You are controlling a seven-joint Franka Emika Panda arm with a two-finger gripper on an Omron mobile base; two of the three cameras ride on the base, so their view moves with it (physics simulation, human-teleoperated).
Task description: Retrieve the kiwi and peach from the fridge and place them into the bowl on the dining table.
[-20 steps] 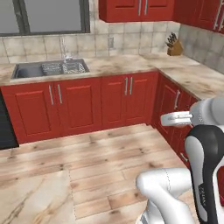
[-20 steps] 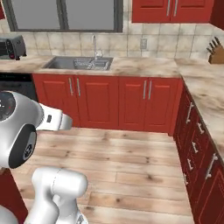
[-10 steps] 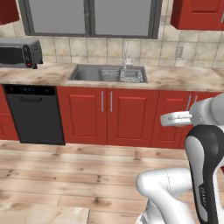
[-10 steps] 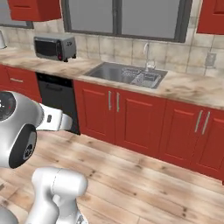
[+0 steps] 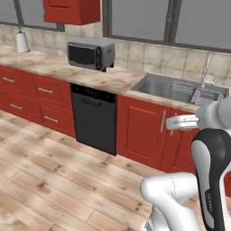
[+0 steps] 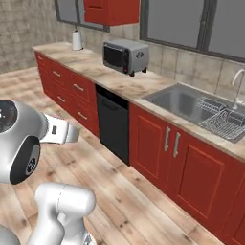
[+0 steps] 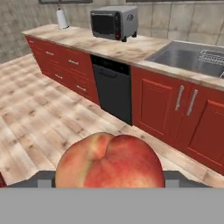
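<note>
In the hand view a pinkish-red peach (image 7: 109, 162) sits right in front of the camera, between the two dark fingertips. My gripper (image 7: 109, 181) is shut on the peach, with a grey finger (image 7: 43, 179) showing at its left and another at its right. The white arm's hand end (image 5: 180, 122) points left toward the cabinets in the left base view, and the same hand end (image 6: 62, 133) points right in the right base view. The kiwi, fridge, bowl and dining table are out of view.
Ahead runs a marble counter on red cabinets (image 5: 40, 97), with a silver toaster oven (image 5: 90, 53), a black dishwasher (image 5: 94, 119), a steel sink (image 6: 184, 103) with a dish rack (image 6: 222, 122) and a paper towel roll (image 6: 76, 40). Wooden floor (image 5: 54, 180) lies in front.
The whole picture has swept sideways: the base has turned left, so the sink has slid from left to right and the toaster oven and dishwasher have come into view.
</note>
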